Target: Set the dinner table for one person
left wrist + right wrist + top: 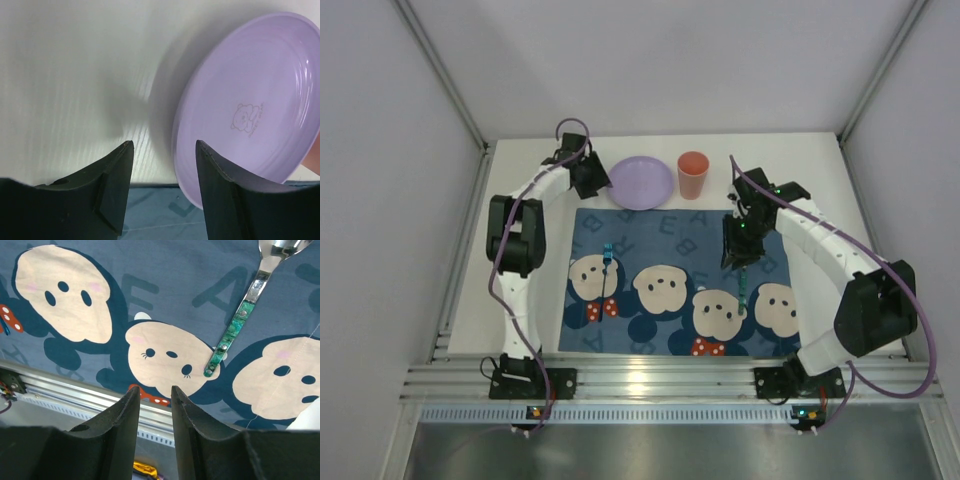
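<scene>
Rail: one ribbed aluminium rail (660, 385) runs along the near edge of the table, with my two arm bases bolted to it.
Table: one plain white table (820, 170) stretches from that rail to the back wall and carries everything else.
Mat: one dark-blue cloth mat (670, 235) lies flat in the middle of the table. Four cartoon faces show on it from above, with darker letters along its far side.
Utensils: two, both lying on the mat and well apart. A green-handled spoon (231, 335) is on my right, its bowl pointing away from the rail. A blue-handled utensil (607, 262) is on my left, too small for me to tell fork from spoon.
Right gripper: my right gripper (154, 390) hangs above the mat just beside the spoon. Its fingers stand a narrow gap apart with nothing between them.
Left gripper: my left gripper (162, 147) sits low over the bare table at the mat's far left corner. Its fingers are spread wide and hold nothing, and the plate's rim is just beside the right finger.
Plate: one lilac plate (641, 183) with a small bear print rests on the table just past the mat's far edge.
Cup: one orange cup (693, 175) stands upright, just right of the plate.
</scene>
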### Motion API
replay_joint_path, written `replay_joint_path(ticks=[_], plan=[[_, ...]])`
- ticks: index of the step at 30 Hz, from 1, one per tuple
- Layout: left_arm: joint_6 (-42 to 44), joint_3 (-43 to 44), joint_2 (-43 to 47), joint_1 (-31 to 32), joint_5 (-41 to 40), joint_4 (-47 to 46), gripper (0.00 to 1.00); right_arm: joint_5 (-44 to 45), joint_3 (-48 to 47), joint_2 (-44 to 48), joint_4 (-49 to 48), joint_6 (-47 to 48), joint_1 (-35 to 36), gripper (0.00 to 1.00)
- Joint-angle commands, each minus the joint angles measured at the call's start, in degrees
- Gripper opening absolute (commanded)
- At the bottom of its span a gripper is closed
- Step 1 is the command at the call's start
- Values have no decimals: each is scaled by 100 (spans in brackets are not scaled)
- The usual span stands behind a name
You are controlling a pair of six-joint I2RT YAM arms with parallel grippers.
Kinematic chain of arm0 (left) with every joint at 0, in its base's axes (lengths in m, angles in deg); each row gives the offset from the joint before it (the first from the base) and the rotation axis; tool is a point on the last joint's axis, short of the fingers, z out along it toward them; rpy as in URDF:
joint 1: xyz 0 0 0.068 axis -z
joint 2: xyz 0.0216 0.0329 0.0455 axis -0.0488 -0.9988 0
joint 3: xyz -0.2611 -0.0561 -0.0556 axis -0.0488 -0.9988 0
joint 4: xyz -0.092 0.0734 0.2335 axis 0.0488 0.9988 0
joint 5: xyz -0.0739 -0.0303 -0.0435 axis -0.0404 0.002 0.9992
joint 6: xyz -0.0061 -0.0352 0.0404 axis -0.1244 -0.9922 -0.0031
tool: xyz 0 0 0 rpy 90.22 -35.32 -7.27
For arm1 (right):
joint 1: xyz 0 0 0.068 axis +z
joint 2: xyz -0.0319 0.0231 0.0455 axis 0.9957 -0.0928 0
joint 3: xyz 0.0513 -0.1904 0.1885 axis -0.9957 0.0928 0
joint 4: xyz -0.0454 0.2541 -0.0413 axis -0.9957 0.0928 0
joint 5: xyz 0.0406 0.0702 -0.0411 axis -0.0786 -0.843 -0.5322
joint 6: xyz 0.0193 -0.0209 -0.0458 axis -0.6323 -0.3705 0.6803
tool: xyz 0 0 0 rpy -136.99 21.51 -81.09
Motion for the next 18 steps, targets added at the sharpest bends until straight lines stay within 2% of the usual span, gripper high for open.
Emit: replay_joint_path(ticks=[1,3,6,7,8,11,18], plan=[[-143,499,-210,87,182,-136,57,197,-186,125,154,163,-117,32],[-169,684,-395,114,209,-128,56,223,-213,72,171,180,-169,32],[-205,851,-570,149,226,-92,47,241,-213,2,171,207,-248,31],[-205,895,-606,149,226,-92,41,241,-213,-7,171,215,-275,31],[-213,913,-658,158,226,-92,26,232,-204,-25,163,216,-292,31],[-205,1027,-729,158,191,-31,0,223,-195,-60,154,216,-336,30],[32,1282,-554,149,33,268,0,109,-142,-113,75,189,-354,29]])
